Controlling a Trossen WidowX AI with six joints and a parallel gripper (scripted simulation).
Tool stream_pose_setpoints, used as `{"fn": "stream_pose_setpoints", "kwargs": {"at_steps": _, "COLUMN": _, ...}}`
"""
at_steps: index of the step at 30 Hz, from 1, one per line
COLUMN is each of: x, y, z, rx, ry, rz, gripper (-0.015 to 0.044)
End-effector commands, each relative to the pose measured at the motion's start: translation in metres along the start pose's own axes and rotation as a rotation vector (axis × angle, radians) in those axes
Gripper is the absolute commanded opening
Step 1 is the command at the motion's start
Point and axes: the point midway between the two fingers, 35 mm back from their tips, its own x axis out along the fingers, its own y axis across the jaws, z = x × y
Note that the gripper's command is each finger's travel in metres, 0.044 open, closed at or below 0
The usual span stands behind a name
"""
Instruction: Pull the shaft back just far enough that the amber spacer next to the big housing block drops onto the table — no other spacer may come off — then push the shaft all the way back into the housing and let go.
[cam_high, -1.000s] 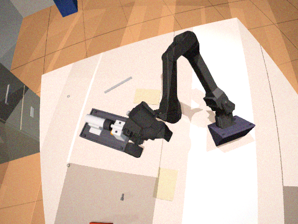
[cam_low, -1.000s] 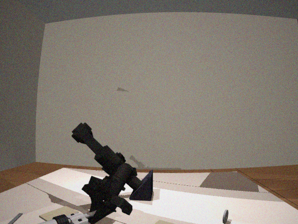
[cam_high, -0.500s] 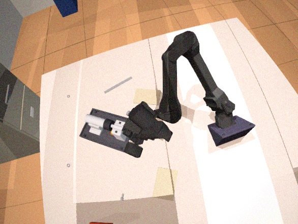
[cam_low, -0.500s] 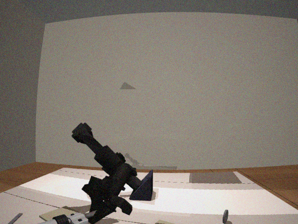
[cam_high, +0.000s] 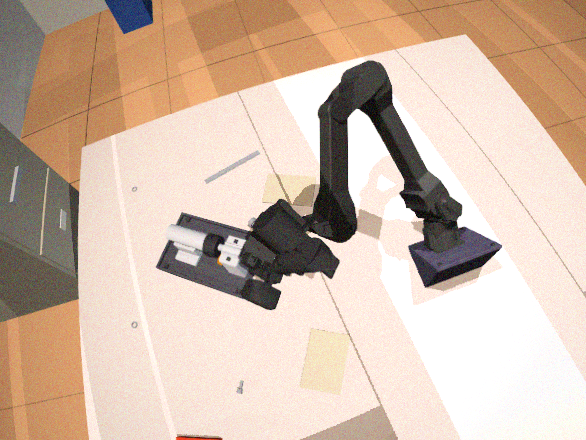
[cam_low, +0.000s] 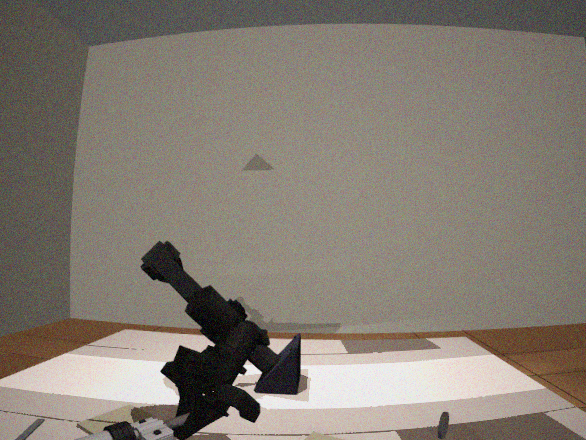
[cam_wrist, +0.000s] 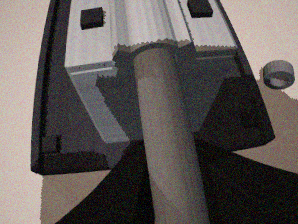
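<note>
My gripper (cam_high: 254, 266) (cam_wrist: 162, 149) is shut on the light grey shaft (cam_wrist: 162, 100). In the wrist view the shaft runs from between my fingers into the white block (cam_high: 235, 243) (cam_wrist: 150, 20) with black squares on top. A small bit of amber (cam_high: 220, 261) shows at that block's far lower edge in the top view. Whether it is loose or on the shaft cannot be told. No other spacer can be made out. A white cylinder (cam_high: 187, 235) with a black collar (cam_high: 213, 244) (cam_low: 120, 431) lies in line beyond the block.
The dark tray (cam_high: 200, 278) (cam_wrist: 45, 100) carries the assembly. A grey ring (cam_high: 251, 221) (cam_wrist: 278, 75) lies just outside it. A grey bar (cam_high: 232, 167), two yellow sheets (cam_high: 276, 186) (cam_high: 325, 361) and a small bolt (cam_high: 240, 387) lie elsewhere on the table.
</note>
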Motion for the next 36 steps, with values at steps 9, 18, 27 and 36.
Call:
{"fn": "stream_pose_setpoints", "kwargs": {"at_steps": 9, "x": 0.0025, "y": -0.0006, "z": 0.0037, "rx": 0.008, "ry": -0.001, "rz": -0.001, "gripper": 0.0000}}
{"fn": "stream_pose_setpoints", "kwargs": {"at_steps": 18, "x": 0.0032, "y": -0.0005, "z": 0.0042, "rx": 0.008, "ry": -0.001, "rz": -0.001, "gripper": 0.0000}}
{"fn": "stream_pose_setpoints", "kwargs": {"at_steps": 27, "x": 0.0037, "y": -0.0005, "z": 0.0047, "rx": 0.008, "ry": -0.002, "rz": -0.002, "gripper": 0.0000}}
{"fn": "stream_pose_setpoints", "kwargs": {"at_steps": 36, "x": 0.0043, "y": -0.0005, "z": 0.0052, "rx": 0.008, "ry": -0.002, "rz": -0.002, "gripper": 0.0000}}
